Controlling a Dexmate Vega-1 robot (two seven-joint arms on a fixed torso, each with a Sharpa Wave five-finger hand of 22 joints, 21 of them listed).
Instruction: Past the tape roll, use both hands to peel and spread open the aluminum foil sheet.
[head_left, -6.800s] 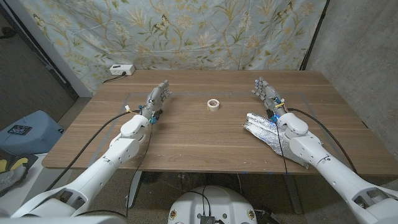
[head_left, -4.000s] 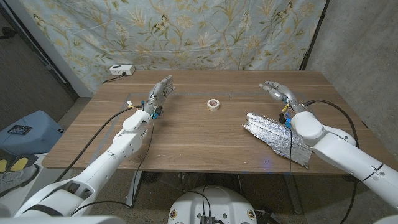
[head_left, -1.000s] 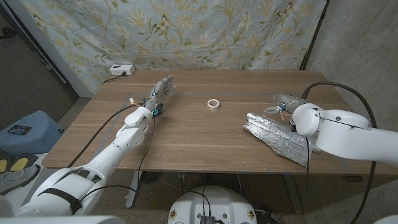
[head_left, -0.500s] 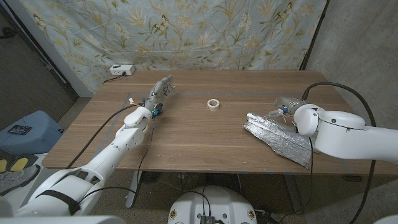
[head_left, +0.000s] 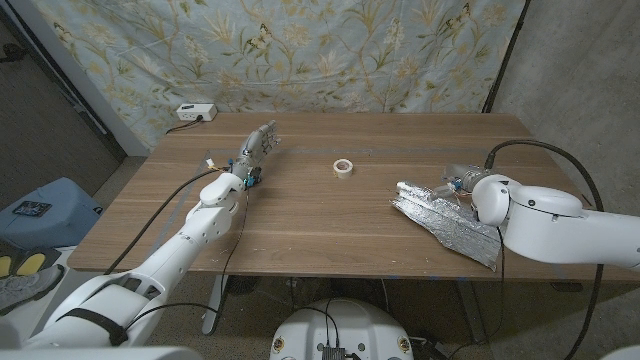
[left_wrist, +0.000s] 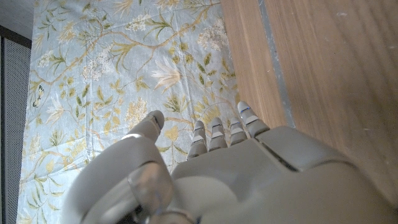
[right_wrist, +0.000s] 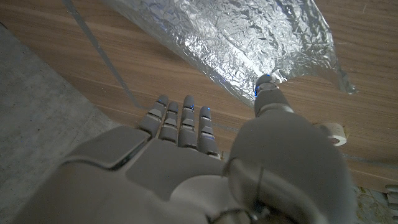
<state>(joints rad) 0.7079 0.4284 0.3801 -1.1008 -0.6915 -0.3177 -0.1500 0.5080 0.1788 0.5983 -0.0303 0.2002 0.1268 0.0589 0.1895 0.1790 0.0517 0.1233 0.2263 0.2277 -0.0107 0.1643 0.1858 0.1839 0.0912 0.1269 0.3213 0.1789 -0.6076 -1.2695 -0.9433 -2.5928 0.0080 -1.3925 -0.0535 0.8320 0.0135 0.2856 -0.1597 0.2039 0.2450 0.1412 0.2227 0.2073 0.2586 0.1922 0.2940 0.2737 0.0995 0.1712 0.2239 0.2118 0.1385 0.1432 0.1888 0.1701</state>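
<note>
Two hands work this surface, and neither one holds anything. Our right hand (right_wrist: 186, 168) hangs with its fingers (right_wrist: 180, 121) extended and slightly apart, released, and the thumb tip hovers right at the near edge of the aluminum foil sheet (right_wrist: 249, 37), which lies crumpled and folded just ahead of the fingers. In the head view that right hand (head_left: 458, 181) sits at the far rim of the foil sheet (head_left: 445, 215), with the forearm lying over its outer side. Whether the thumb actually touches the foil, we cannot tell. Our left hand (head_left: 257, 147) stands well apart from the sheet, fingers straight and empty, near the far edge of the surface (head_left: 300, 215). The tape roll (head_left: 343, 167) lies between the two hands.

We judge the risk is tearing: foil is thin, and a pinch on a wrinkled layer pulled by one hand alone could rip it or drag the whole sheet. The left hand must cross past the roll without knocking it.
</note>
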